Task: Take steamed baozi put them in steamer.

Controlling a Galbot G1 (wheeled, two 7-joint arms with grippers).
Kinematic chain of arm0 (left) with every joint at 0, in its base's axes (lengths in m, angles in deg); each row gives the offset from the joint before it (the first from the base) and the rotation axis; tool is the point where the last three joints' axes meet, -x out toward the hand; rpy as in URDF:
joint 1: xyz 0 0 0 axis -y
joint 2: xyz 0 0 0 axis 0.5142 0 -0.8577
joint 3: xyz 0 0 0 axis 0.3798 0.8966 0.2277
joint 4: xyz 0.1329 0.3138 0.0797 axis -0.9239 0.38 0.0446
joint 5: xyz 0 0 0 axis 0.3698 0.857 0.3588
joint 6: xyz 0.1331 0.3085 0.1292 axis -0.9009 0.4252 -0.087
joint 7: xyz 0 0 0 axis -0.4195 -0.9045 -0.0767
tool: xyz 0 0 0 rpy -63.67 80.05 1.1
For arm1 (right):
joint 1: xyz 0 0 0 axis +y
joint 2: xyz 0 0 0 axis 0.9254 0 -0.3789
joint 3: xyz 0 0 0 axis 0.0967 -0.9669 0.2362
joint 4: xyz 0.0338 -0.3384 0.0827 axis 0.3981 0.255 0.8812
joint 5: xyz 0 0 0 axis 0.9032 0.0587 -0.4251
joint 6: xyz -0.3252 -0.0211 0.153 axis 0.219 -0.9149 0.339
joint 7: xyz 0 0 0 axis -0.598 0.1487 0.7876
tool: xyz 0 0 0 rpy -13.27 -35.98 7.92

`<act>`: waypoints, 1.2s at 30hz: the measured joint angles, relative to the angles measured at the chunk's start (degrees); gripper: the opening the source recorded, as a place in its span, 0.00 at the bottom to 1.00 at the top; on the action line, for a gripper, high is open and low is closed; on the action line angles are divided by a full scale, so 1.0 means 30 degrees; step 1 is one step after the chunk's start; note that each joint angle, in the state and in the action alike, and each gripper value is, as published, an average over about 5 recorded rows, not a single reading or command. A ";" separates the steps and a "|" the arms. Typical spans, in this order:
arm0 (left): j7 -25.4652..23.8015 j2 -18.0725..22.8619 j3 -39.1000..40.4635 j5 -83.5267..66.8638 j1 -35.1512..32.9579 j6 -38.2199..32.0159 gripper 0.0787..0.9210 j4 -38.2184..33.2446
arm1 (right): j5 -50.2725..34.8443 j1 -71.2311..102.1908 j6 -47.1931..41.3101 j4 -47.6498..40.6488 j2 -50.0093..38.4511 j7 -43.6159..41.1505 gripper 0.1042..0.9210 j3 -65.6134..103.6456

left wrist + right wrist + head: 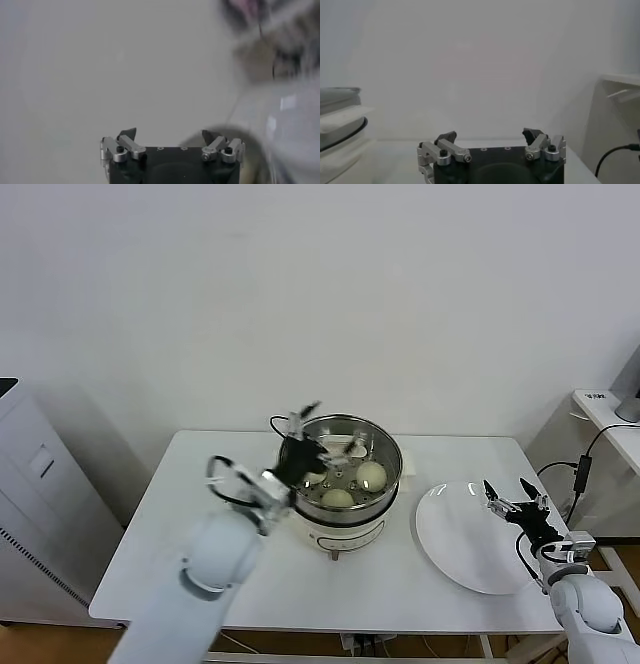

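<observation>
Buns (pixel 371 475) are seen inside the steamer (pixel 388 443), which is placed at the centre of the frame on the white surface (pixel 180 514). Three cream-white buns can be made out on its perforated floor: one at the right, one (pixel 338 498) at the front, and one (pixel 340 449) partly hidden at the left. The left claw (pixel 312 422) is held over the steamer's left rim, its fingers spread wide and nothing gripped between them; the same wide spread is shown in the left wrist view (pixel 170 136). The left bun is partly covered by that claw. The white plate (pixel 465 534) is set at the lower right of the frame, just beside the steamer, and is seen bare. The right claw (pixel 516 502) is held over the plate's right edge, fingers spread wide and holding nothing, as is confirmed in the right wrist view (pixel 491 136).
</observation>
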State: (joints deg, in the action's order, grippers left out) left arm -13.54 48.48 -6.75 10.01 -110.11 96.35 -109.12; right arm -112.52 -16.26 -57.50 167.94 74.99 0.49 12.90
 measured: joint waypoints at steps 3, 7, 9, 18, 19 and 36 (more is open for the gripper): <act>0.1025 -0.0194 -0.1597 -0.2556 -0.0678 -0.0190 0.88 -0.0202 | -0.0063 0.0056 -0.0012 0.0211 -0.0038 0.0169 0.88 -0.0086; 0.2034 -0.0500 -0.3447 -0.4562 -0.1784 -0.0461 0.88 -0.0101 | -0.0080 0.0031 -0.0113 0.0530 0.0049 0.0352 0.88 -0.0154; 0.2445 -0.0638 -0.4151 -0.5127 -0.2346 -0.0573 0.88 0.0090 | -0.0013 0.0022 -0.0165 0.0659 0.0095 0.0414 0.88 -0.0113; 0.3461 -0.1149 -0.5586 -0.6343 -0.3921 -0.1039 0.88 0.1509 | 0.0196 0.0120 -0.0454 0.1020 0.0136 0.0863 0.88 -0.0083; 0.3508 -0.1185 -0.5632 -0.6396 -0.3993 -0.1120 0.88 0.1702 | 0.0203 0.0126 -0.0508 0.1034 0.0140 0.0923 0.88 -0.0107; 0.3913 -0.0619 -0.6073 -0.6350 -0.4409 -0.1646 0.88 0.4548 | 0.0573 0.0056 -0.1040 0.0760 0.0313 0.1187 0.88 -0.0303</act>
State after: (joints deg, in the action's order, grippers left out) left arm -1.80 46.62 -24.97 -9.04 -123.34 91.41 -95.48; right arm -110.80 -16.10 -60.62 170.22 75.93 4.05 11.99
